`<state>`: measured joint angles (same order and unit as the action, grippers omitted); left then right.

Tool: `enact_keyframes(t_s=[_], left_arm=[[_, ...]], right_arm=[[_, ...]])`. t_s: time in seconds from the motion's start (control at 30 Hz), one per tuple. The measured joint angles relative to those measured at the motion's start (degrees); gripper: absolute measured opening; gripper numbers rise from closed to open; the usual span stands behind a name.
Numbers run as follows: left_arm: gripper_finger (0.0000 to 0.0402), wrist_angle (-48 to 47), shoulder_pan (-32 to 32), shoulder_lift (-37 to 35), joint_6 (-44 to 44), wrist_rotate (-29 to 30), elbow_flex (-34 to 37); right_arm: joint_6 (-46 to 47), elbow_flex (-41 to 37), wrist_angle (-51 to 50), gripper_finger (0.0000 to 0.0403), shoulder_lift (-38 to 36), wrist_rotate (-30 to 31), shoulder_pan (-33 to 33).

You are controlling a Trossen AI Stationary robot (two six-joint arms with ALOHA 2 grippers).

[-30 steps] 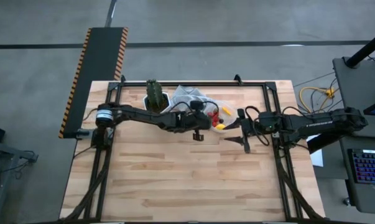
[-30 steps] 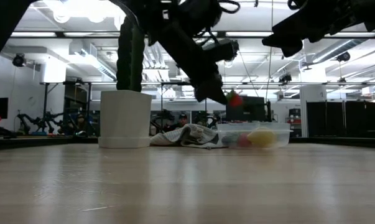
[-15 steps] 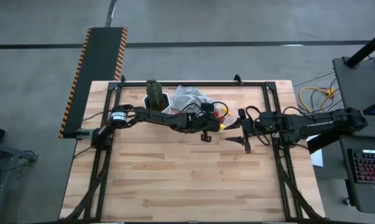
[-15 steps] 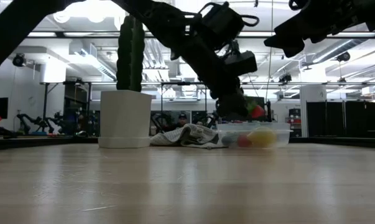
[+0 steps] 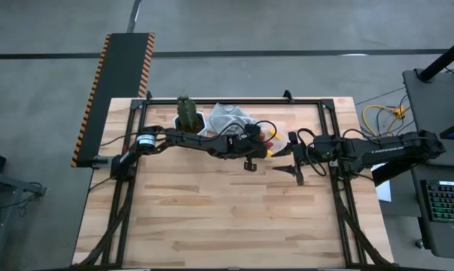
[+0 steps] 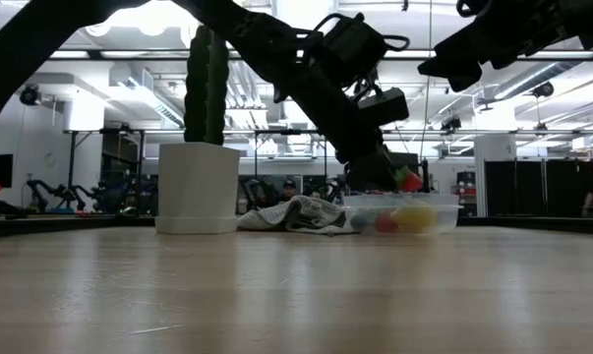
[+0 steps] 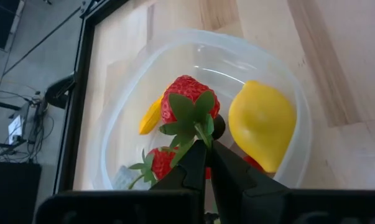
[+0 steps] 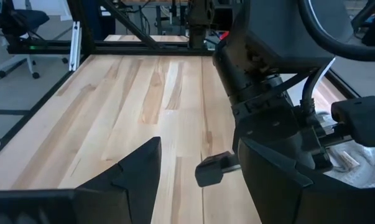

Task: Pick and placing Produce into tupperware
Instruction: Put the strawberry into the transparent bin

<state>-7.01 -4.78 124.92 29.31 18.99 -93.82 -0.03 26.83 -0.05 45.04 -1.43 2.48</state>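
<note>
Red strawberry [image 7: 186,106], pinched by its green leaves in the left hand [image 7: 204,146], hangs directly over the tupperware [image 7: 122,118]; release is straight down. Right hand [image 8: 196,163] waits nearby, fingers apart.

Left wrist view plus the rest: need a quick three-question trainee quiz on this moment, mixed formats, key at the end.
1. True or false: the left pincer holds a red strawberry piece by its green leaves above the round see-through plastic container.
2. Multiple choice: the yellow lemon-like piece lies (A) on the bare wooden table, (B) inside the container, (C) in the white pot.
3. Fill in: the right pincer hangs over the wooden table, its fingers ____.

Key: 1 true; 2 B; 3 open.
</note>
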Motion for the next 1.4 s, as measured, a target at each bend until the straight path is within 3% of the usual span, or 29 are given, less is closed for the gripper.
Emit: enact_keyframes(t_s=[1.4], left_arm=[[0.0012, 2.08, -0.15, -0.13, -0.38, 0.32, 0.19]], right_arm=[[0.02, 0.0, -0.15, 0.0208, 0.0, -0.01, 0.0]])
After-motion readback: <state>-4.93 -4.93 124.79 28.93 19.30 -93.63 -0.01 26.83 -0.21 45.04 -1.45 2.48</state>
